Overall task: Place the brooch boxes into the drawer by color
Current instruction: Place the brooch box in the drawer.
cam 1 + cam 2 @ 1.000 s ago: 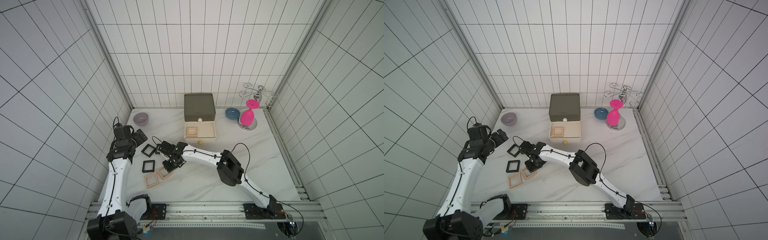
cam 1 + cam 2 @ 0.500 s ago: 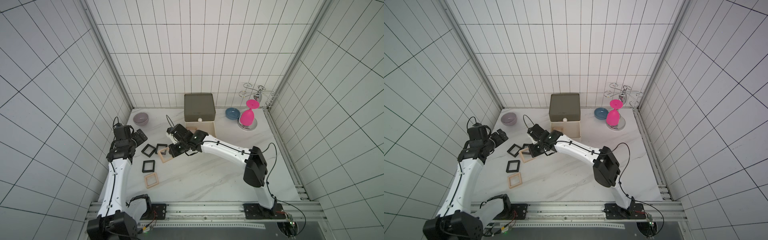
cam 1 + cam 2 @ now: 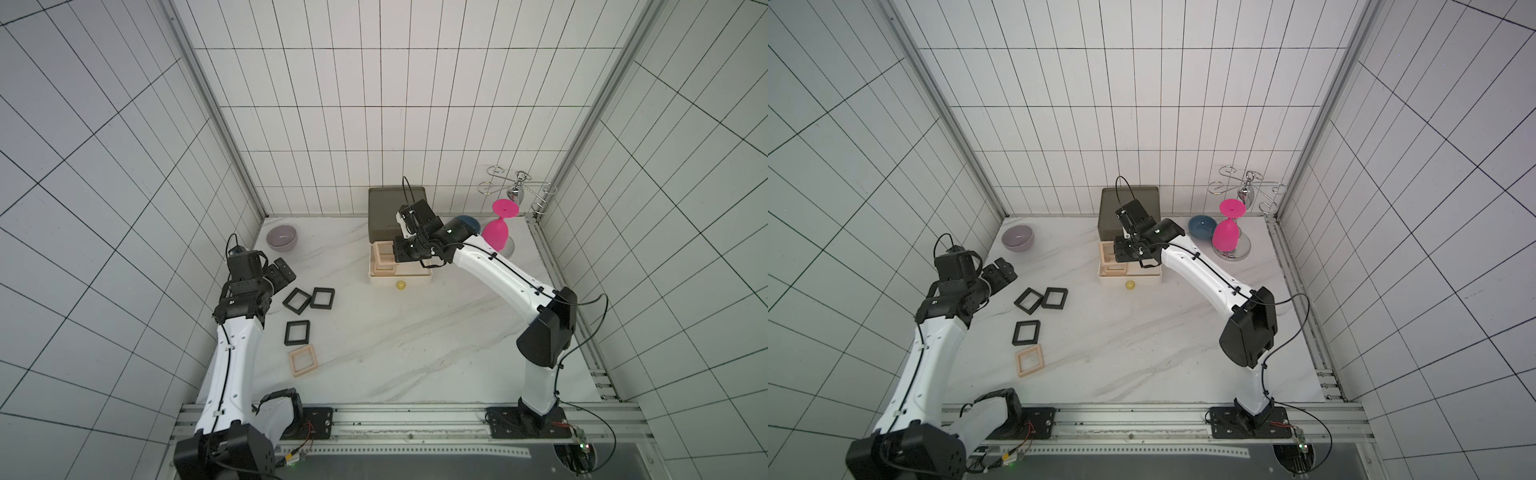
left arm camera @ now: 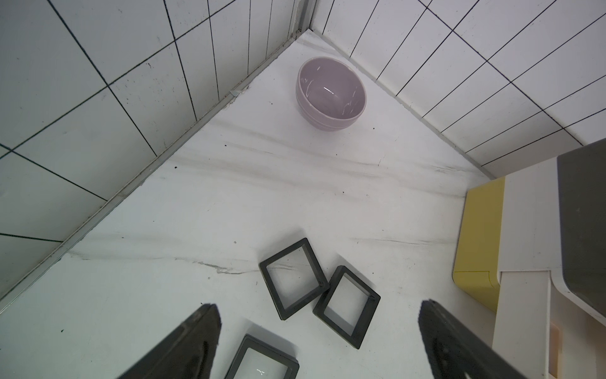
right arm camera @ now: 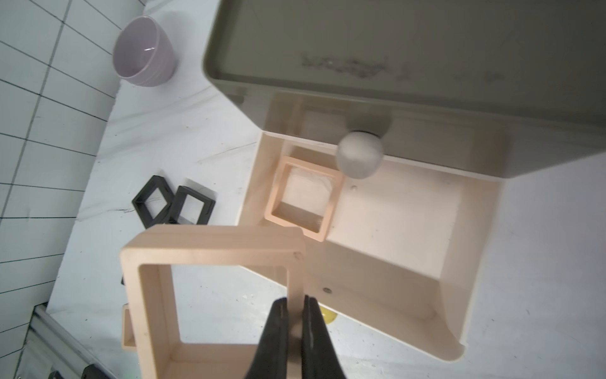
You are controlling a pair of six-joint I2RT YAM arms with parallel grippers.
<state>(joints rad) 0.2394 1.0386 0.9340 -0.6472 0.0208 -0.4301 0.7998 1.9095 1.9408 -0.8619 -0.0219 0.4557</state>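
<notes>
Drawer [image 3: 397, 205] at far centre; white tier [image 5: 452, 262] stands open toward near side, one peach box [image 5: 303, 197] flat inside at its left. R claw [image 5: 296, 315] over tier's left part — pressed together on one side bar of 2nd peach box [image 5: 213, 249], which hangs over tier's near-left corner; contact w/ tier not discernible. L claw [image 4: 319, 315] spread wide, empty, at left of table [image 3: 415, 353]. Black boxes [image 3: 297, 332], three, lie btwn L claw and drawer — two touching at a corner, third nearer. 3rd peach box [image 3: 304, 362] flat on table, just near of the third black one.
</notes>
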